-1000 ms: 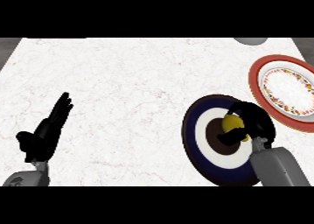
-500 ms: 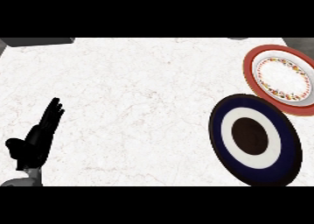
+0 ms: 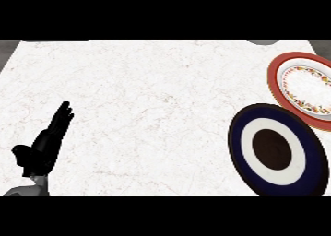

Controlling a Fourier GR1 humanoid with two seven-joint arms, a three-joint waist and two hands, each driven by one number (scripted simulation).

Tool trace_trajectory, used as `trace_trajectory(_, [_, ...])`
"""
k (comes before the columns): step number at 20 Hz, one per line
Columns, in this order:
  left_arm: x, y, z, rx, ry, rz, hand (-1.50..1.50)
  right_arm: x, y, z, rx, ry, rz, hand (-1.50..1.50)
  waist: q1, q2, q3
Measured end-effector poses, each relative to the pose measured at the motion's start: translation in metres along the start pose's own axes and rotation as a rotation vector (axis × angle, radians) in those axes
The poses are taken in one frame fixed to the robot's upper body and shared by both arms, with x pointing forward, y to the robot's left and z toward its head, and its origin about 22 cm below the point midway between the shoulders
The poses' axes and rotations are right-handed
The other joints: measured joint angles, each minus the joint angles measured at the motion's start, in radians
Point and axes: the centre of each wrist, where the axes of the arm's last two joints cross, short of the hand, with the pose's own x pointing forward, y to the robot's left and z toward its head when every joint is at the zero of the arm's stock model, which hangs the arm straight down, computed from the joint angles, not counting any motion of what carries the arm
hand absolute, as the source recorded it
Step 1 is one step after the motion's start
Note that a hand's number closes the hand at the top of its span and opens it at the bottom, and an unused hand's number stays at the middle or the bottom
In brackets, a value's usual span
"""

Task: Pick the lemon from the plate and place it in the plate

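Since the last frame our view has shifted slightly, and we see only the left hand (image 3: 44, 146) resting fingers straight at lower left on the white counter (image 3: 154, 101), then the navy-rimmed plate (image 3: 279, 150), then the red-rimmed plate (image 3: 308, 89) beyond, touching it; lemon not visible anywhere.

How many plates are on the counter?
2: a navy-rimmed plate at lower right, and a red-rimmed plate beyond it at the right edge, partly cut off.
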Motion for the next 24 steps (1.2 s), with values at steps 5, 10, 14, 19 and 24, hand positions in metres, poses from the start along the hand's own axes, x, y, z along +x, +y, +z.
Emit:
trace_trajectory(5, [0.007, 0.001, -0.008, -0.018, -0.007, -0.002, 0.0, -0.005, -0.03, -0.008, -0.163, -0.063, -0.04, 1.5, 0.016, 0.001, -0.001])
trace_trajectory(10, [0.003, -0.006, -0.007, -0.018, -0.002, -0.002, 0.0, 0.001, -0.05, -0.018, -0.212, -0.124, -0.076, 1.5, 0.018, 0.0, -0.003])
trace_trajectory(14, [0.007, -0.005, -0.011, -0.02, -0.004, -0.004, 0.0, 0.019, -0.047, -0.039, -0.213, -0.154, -0.102, 1.5, 0.022, 0.001, -0.004])
trace_trajectory(19, [0.01, -0.001, -0.01, -0.021, -0.007, -0.008, 0.0, 0.052, -0.039, -0.069, -0.171, -0.178, -0.115, 1.5, 0.026, 0.001, -0.004])
trace_trajectory(24, [0.009, -0.003, -0.01, -0.025, -0.013, -0.005, 0.0, 0.091, -0.018, -0.099, -0.108, -0.209, -0.154, 1.5, 0.029, 0.001, -0.004])
